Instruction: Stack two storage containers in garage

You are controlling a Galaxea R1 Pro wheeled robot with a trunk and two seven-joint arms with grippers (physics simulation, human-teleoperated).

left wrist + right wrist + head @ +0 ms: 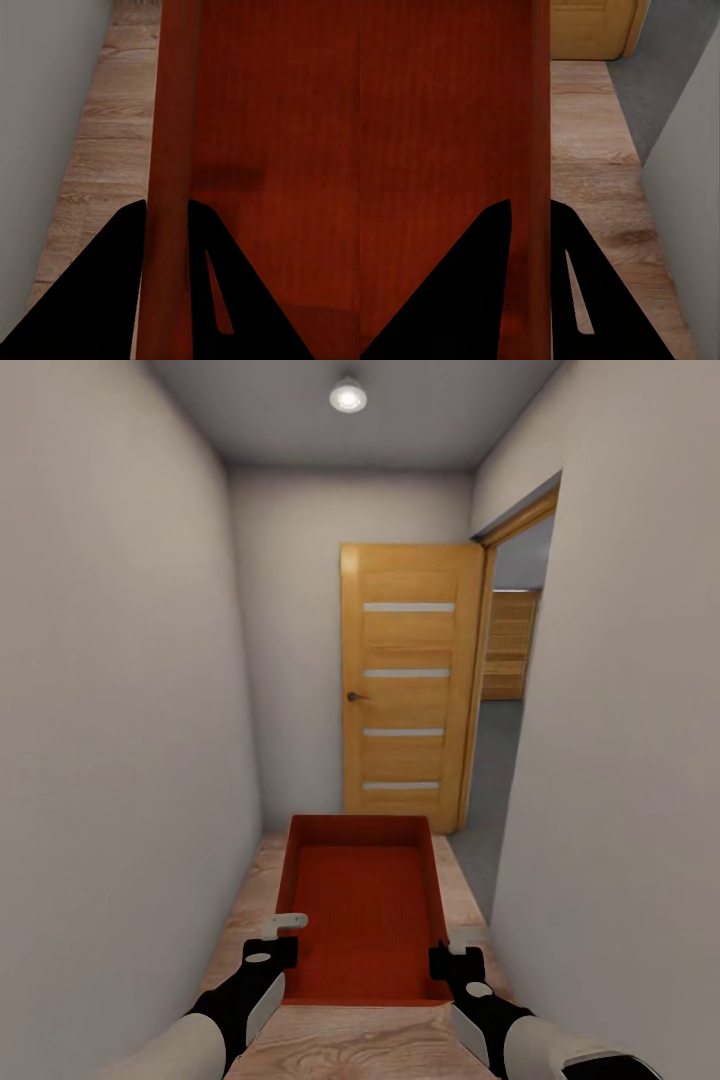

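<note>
One red-orange storage container (365,905) hangs in front of me over the hallway's wood planks, lidless and level. My left gripper (280,950) is shut on its left side wall, and the left wrist view shows that wall (171,150) pinched between the two black fingers (112,300). My right gripper (447,960) is shut on the right side wall (538,135), which runs between its fingers (480,300). Through the open doorway on the right I see grey concrete floor (490,800) and a wood-plank door (510,645) of the garage.
I stand in a narrow hallway with pale walls close on both sides. A wooden door (408,685) stands swung open at the far end, beside the doorway on the right. Light wood planks (350,1045) cover the hallway floor.
</note>
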